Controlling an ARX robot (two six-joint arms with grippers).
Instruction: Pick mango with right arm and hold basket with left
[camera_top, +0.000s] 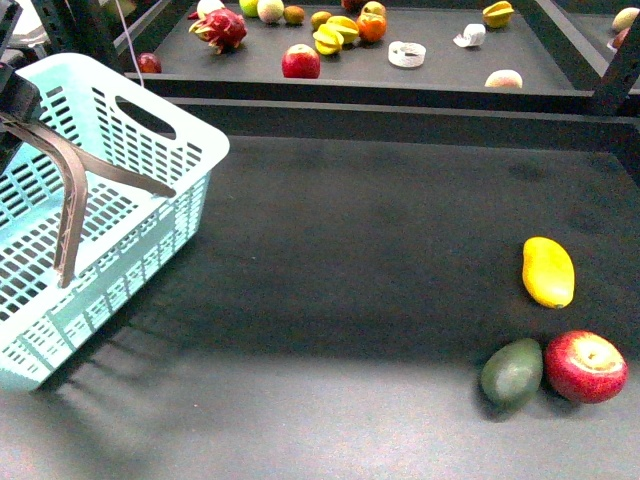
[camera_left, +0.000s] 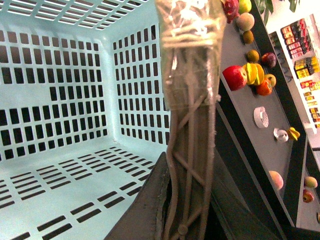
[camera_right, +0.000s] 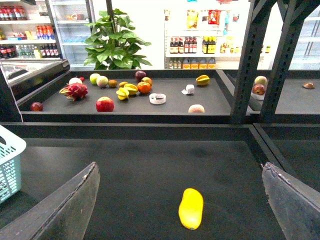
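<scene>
The yellow mango lies on the dark table at the right, apart from the other fruit. In the right wrist view the mango sits between my right gripper's widely spread fingers, nothing touching it; the gripper is open. The light-blue basket stands tilted at the left. The grey-brown fingers over it are my left gripper's. In the left wrist view my left gripper is shut, over the empty basket floor.
A dark green fruit and a red apple lie just in front of the mango. The raised back shelf carries a dragon fruit, an apple, starfruits and a tape roll. A black frame post stands at the right.
</scene>
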